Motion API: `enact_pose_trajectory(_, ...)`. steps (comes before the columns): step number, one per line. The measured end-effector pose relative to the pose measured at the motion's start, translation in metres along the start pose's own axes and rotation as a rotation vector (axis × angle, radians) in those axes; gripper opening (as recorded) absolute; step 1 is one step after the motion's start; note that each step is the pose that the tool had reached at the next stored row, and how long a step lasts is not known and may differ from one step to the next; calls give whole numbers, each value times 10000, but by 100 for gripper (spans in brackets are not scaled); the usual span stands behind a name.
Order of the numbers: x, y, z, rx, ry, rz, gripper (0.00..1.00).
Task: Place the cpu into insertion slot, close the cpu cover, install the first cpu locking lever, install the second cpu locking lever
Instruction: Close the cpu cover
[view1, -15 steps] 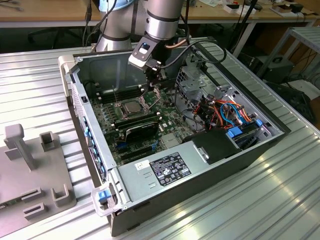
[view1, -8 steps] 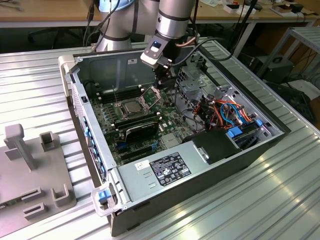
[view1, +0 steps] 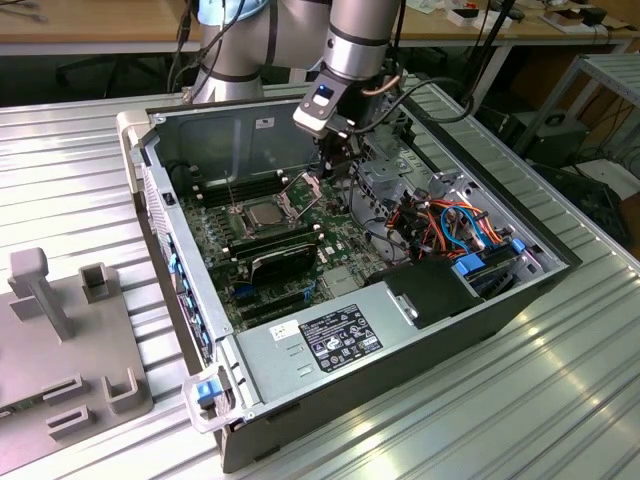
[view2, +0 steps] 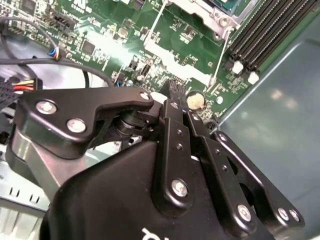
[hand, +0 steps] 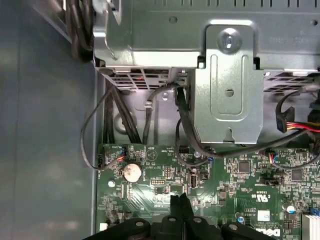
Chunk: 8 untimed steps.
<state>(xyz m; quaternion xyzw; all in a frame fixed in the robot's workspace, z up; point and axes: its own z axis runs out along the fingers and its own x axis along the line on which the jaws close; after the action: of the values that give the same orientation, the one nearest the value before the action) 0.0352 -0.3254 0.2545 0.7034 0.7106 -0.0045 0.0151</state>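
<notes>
The cpu (view1: 262, 212) lies silver-topped in the insertion slot (view1: 243, 222) on the green motherboard. The cpu cover (view2: 200, 6) shows as a grey metal frame at the socket's edge; it stands open, tilted up off the socket. Two thin wire levers (view1: 232, 195) (view1: 292, 186) stand raised off the socket, and the second wrist view has them as pale rods (view2: 154, 25) (view2: 220, 55). My gripper (view1: 338, 178) hangs over the board to the exterior view's right of the socket. It is shut with nothing in it (view2: 175, 91) (hand: 180, 201), near a coin battery (hand: 132, 171).
Memory slots (view2: 270, 30) run beside the socket. A black finned card (view1: 285, 258) sits in front of it. A metal drive cage (hand: 230, 90) and cable bundles (view1: 460, 225) crowd the exterior view's right. The power supply (view1: 330, 340) fills the front. A grey fixture (view1: 60, 340) stands outside.
</notes>
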Motion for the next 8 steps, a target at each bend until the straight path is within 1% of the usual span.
enact_pose_trajectory(1, 1, 1, 35, 32, -1, -1, 11)
enact_pose_trajectory(2, 2, 1, 49, 45, 1, -1, 11)
enact_pose_trajectory(4, 2, -2, 65, 61, -2, -1, 11)
enact_pose_trajectory(7, 2, -48, 68, 66, -1, -2, 11)
enact_pose_trajectory(8, 2, -50, 68, 65, 0, -3, 11)
